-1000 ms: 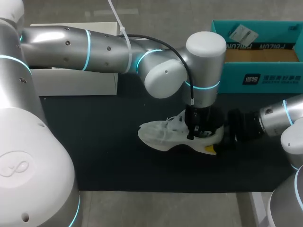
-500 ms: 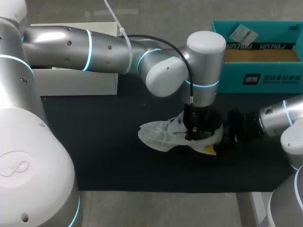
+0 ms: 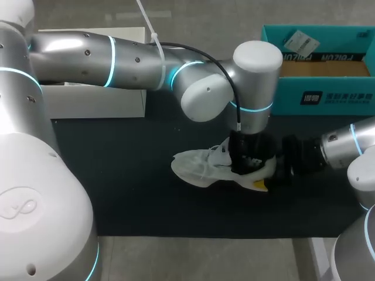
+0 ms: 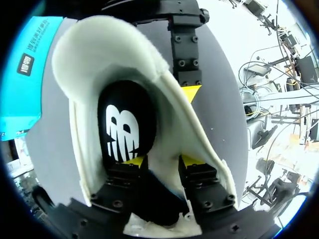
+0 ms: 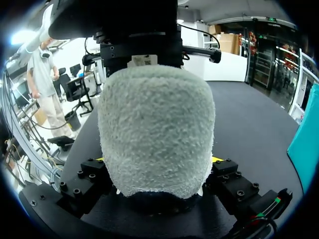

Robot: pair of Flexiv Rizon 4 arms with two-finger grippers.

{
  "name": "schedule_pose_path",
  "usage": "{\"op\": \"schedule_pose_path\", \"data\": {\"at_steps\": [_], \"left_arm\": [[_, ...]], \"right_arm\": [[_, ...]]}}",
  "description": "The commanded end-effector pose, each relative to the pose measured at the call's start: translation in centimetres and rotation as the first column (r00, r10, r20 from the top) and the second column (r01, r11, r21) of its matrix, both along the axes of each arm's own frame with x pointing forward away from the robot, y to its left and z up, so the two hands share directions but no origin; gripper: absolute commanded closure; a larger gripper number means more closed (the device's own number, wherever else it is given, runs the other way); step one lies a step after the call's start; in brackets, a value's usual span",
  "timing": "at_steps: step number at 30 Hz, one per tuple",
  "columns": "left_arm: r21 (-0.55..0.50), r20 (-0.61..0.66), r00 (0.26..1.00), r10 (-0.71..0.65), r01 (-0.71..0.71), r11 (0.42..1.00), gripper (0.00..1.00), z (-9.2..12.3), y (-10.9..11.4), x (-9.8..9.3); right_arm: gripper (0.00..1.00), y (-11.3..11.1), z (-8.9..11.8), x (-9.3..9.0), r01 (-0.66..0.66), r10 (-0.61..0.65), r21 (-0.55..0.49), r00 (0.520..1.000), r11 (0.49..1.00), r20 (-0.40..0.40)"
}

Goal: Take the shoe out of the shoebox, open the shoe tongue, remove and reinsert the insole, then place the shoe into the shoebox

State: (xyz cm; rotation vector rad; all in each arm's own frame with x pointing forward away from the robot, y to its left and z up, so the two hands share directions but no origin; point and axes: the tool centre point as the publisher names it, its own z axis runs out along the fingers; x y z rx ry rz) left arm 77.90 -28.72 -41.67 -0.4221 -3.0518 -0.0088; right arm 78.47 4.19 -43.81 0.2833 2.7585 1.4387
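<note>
A white shoe [image 3: 199, 167] lies on the dark mat [image 3: 129, 193], toe to the left. My left gripper [image 3: 246, 164] comes straight down into its opening. In the left wrist view its fingers [image 4: 162, 162] stand apart inside the shoe's white lining [image 4: 124, 55], just over the black insole [image 4: 124, 124] with a white logo. My right gripper [image 3: 275, 170] comes in from the right and is shut on the shoe's fuzzy heel [image 5: 157, 124], a yellow tip on each side. One of its fingers [image 4: 187, 74] shows against the shoe's outer wall. The teal shoebox [image 3: 319, 88] stands at the back right.
A white box [image 3: 94, 102] stands at the back left, partly under my left arm. Bare mat stretches in front of the shoe and to its left. The shoebox wall [image 4: 25, 74] is well behind the shoe's heel end.
My left gripper's fingers have parted inside the shoe. The left arm has shifted slightly to the right. The shoe and the right gripper have stayed in place.
</note>
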Motion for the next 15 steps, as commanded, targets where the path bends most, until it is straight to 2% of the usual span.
{"op": "schedule_pose_path", "data": {"at_steps": [1,8,9,10,12,15], "left_arm": [[-0.005,0.012,1.0,0.013,-0.013,1.0,0.62,-2.9,-0.3,0.4],[0.022,-0.041,0.999,-0.014,0.015,1.0,0.69,-0.5,0.5,-0.4],[0.019,-0.04,0.999,-0.017,0.018,1.0,0.78,-0.1,0.6,-0.6],[0.019,-0.047,0.999,-0.011,0.012,1.0,0.95,0.3,0.6,-0.6],[0.016,-0.03,0.999,-0.015,0.016,1.0,0.97,1.0,0.6,-0.8],[0.003,0.005,1.0,-0.012,0.012,1.0,0.95,1.9,0.6,-0.8]], "right_arm": [[1.0,0.4,-0.6,0.1,0.002,-0.002,-0.002,1.0,1.0,-0.002],[1.0,0.4,-0.6,0.1,0.002,-0.002,-0.002,1.0,1.0,-0.002],[1.0,0.4,-0.6,0.1,0.002,-0.002,-0.002,1.0,1.0,-0.002],[1.0,0.4,-0.6,0.1,0.002,-0.002,-0.002,1.0,1.0,-0.002],[1.0,0.4,-0.6,0.1,0.002,-0.002,-0.002,1.0,1.0,-0.002],[1.0,0.4,-0.6,0.1,0.002,-0.002,-0.002,1.0,1.0,-0.002]]}}
